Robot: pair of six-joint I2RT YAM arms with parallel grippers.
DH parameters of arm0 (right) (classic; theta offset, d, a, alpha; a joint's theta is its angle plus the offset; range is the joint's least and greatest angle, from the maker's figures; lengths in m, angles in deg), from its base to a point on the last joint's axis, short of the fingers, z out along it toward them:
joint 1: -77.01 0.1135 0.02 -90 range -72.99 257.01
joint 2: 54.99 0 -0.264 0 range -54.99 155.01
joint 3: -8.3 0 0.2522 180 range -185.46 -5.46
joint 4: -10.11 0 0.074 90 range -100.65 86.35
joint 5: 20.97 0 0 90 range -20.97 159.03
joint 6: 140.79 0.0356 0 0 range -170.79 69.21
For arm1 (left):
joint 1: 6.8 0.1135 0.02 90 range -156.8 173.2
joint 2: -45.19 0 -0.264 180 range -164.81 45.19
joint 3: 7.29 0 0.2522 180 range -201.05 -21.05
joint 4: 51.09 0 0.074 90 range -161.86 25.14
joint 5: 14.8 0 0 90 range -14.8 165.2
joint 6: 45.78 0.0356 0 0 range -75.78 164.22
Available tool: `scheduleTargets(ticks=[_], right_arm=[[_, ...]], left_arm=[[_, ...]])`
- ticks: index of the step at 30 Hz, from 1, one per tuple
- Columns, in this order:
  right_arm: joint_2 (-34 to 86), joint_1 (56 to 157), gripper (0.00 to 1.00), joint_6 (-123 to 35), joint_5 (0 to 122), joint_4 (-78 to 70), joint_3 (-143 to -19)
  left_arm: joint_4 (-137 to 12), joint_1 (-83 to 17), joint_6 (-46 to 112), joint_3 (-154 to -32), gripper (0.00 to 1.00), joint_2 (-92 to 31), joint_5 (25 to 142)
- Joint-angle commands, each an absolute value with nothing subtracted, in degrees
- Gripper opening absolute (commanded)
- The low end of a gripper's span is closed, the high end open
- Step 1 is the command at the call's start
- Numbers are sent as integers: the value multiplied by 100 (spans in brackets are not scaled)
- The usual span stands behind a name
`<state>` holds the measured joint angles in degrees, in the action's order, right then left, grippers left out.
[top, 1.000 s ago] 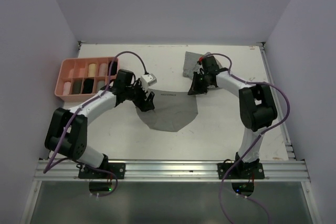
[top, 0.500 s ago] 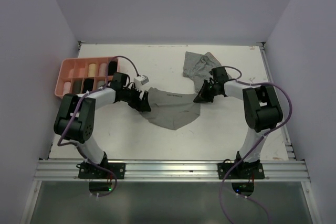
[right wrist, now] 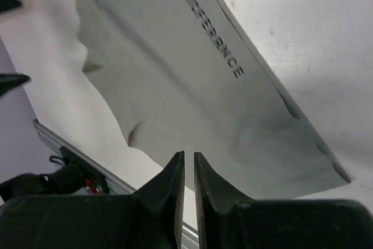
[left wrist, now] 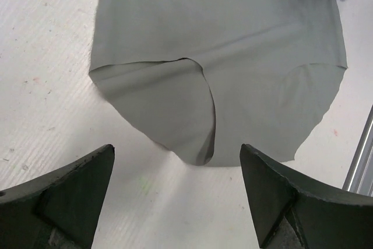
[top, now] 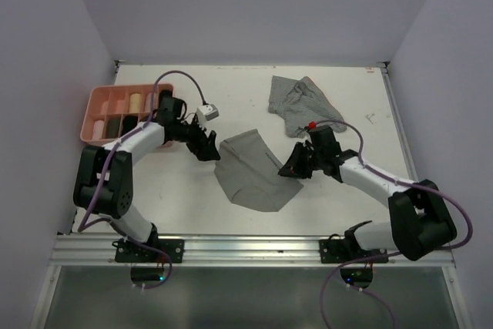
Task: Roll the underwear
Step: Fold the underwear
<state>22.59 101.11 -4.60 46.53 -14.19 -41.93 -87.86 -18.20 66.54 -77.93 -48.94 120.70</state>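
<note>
A dark grey underwear (top: pixel 250 171) lies flat on the table's middle, one leg edge folded over. In the left wrist view it (left wrist: pixel 233 56) shows the print "PRCFERRNCE" at its waistband. My left gripper (top: pixel 206 144) is open and empty just left of it, its fingers (left wrist: pixel 76 190) wide apart short of the crotch edge. My right gripper (top: pixel 293 166) hovers at the garment's right edge, jaws almost together with nothing between them (right wrist: pixel 189 157); the grey fabric (right wrist: pixel 192 86) lies beneath. A grey striped underwear (top: pixel 296 102) lies crumpled at the back right.
A pink compartment tray (top: pixel 96 102) with several rolled garments stands at the back left, next to the left arm. The aluminium rail (top: pixel 246 248) runs along the near edge. Walls enclose the table on three sides.
The grey underwear, stretched between both grippers before, now lies flat and turned, nearer the front. The left gripper has let go and opened. The right arm swung toward the near edge.
</note>
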Motion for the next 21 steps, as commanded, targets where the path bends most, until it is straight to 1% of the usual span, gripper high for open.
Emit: scheduleTargets(ticks=[1,2,4,6,10,14,18,21], right_arm=[[2059,9978,16,-804,5267,-1716,-4963],[2330,9978,14,-982,5381,-2058,-5149],[2586,9978,9,-1289,5435,-2201,-5466],[2876,9978,7,-1370,5435,-2184,-5468],[3316,9995,0,-1467,5233,-2035,-5196],[3291,10013,0,-1344,5321,-1824,-4678],[2966,10153,0,-932,5356,-1648,-4037],[2807,10504,0,-520,5347,-1446,-3773]], left_arm=[[-9148,-2015,7190,-7635,91,-4368,12101],[-9157,-2085,7303,-7555,90,-4315,12021],[-9070,-2357,7305,-7301,88,-4227,11741],[-8938,-2481,7112,-7168,88,-4156,11661],[-8411,-2824,6525,-7009,85,-4375,11046],[-8173,-2842,6268,-7149,84,-4858,10729],[-8190,-2833,6241,-7578,82,-5473,10282],[-8234,-2772,6416,-7965,83,-5790,10350]])
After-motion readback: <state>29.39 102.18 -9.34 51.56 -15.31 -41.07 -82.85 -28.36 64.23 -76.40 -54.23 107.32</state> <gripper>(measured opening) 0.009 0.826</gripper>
